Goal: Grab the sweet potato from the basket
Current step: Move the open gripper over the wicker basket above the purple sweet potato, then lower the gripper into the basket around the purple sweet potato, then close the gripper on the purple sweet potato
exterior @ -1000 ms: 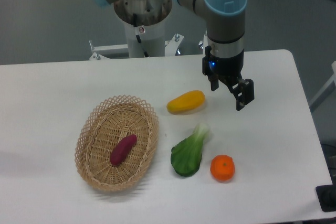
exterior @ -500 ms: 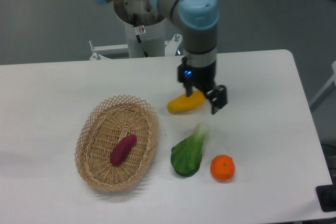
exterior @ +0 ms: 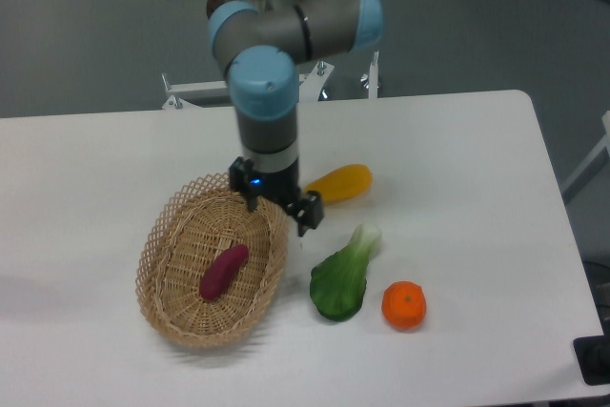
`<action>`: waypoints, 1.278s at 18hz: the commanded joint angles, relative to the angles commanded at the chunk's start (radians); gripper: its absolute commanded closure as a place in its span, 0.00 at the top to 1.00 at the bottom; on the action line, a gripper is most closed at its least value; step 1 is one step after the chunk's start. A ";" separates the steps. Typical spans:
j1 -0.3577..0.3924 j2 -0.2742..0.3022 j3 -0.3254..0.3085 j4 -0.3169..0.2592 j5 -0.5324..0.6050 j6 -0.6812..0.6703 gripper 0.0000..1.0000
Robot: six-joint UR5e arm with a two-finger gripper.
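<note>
Table: white top against a grey backdrop, with the arm's base at 12 o'clock; you have every item in plain view.
Orange: nearest you, at about 5 o'clock from the table's middle, standing apart from the rest.
Greens: a leafy bok choy just at 9 o'clock of the orange, stalk pointing up toward 1 o'clock.
Basket: wicker oval at 9 o'clock of the table's middle, the biggest thing there.
Sweet potato: purple, lying inside the basket near its middle, long axis running from 7 to 1 o'clock, nothing on top of it.
Gripper: fingers spread and holding nothing, hanging over the basket's rim at 2 o'clock of the sweet potato.
Yellow fruit: farther back, at 3 o'clock of the gripper, partly behind one finger.
What changed: a second ago your gripper hung at the far right of the table beyond the yellow fruit; half a second ago it was over that fruit; now it has swept to the basket's edge. The objects themselves have not shifted.
What it means: you are in the approach. By my judgement you need a short carry toward 8 o'clock, then a descent with the fingers straddling the sweet potato across its narrow width.
</note>
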 joint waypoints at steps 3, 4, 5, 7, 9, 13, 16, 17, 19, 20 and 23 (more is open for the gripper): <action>-0.032 -0.016 0.000 0.032 -0.002 -0.005 1.00; -0.037 -0.019 0.000 0.032 -0.002 -0.014 1.00; -0.040 -0.029 -0.002 0.034 -0.002 -0.028 1.00; -0.055 -0.051 0.000 0.045 0.000 -0.037 1.00; -0.062 -0.068 -0.002 0.046 0.008 -0.035 1.00; -0.071 -0.091 -0.005 0.054 0.008 -0.035 1.00; -0.075 -0.114 0.012 0.089 0.006 -0.031 1.00; -0.075 -0.118 0.012 0.092 0.006 -0.032 1.00; -0.075 -0.132 0.020 0.098 0.006 -0.034 1.00; -0.075 -0.140 0.023 0.108 0.006 -0.034 1.00; -0.075 -0.155 0.026 0.111 0.008 -0.031 1.00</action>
